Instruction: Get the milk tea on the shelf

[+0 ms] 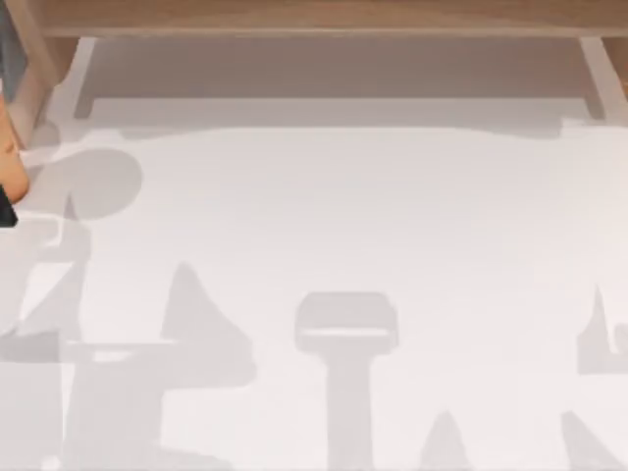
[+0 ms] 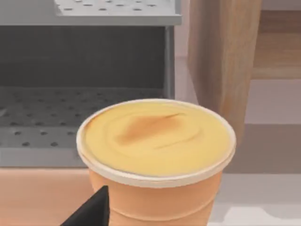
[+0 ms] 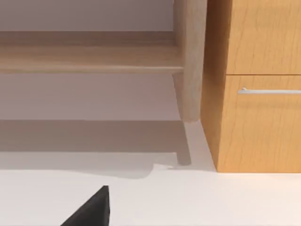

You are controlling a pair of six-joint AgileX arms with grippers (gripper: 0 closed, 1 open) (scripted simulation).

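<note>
Table (image 1: 324, 245): white, flat top, crossed by grey shadows.
Shelf (image 1: 314, 18): light brown wood, standing on the table along its far edge; long flat board spans left to right.
Shelf post (image 3: 190, 61): wooden, its foot resting on the table, beside a wooden cabinet (image 3: 256, 84).

The small tapered orange-tan milk tea cup with its cream round top (image 2: 157, 160) sits right at the left hand (image 2: 91, 212), at the worktop's (image 1: 334, 245) far left edge. Beyond the cup stands a slanted post of the wide light brown wooden shelf (image 2: 223, 56), with a grey perforated metal rack (image 2: 84, 70) beside that post. The shelf's long board (image 1: 314, 15) runs along the worktop's far side. Ahead of the right hand (image 3: 91, 212), the shelf's other post stands against a wooden drawer cabinet with a metal handle (image 3: 258, 94).
</note>
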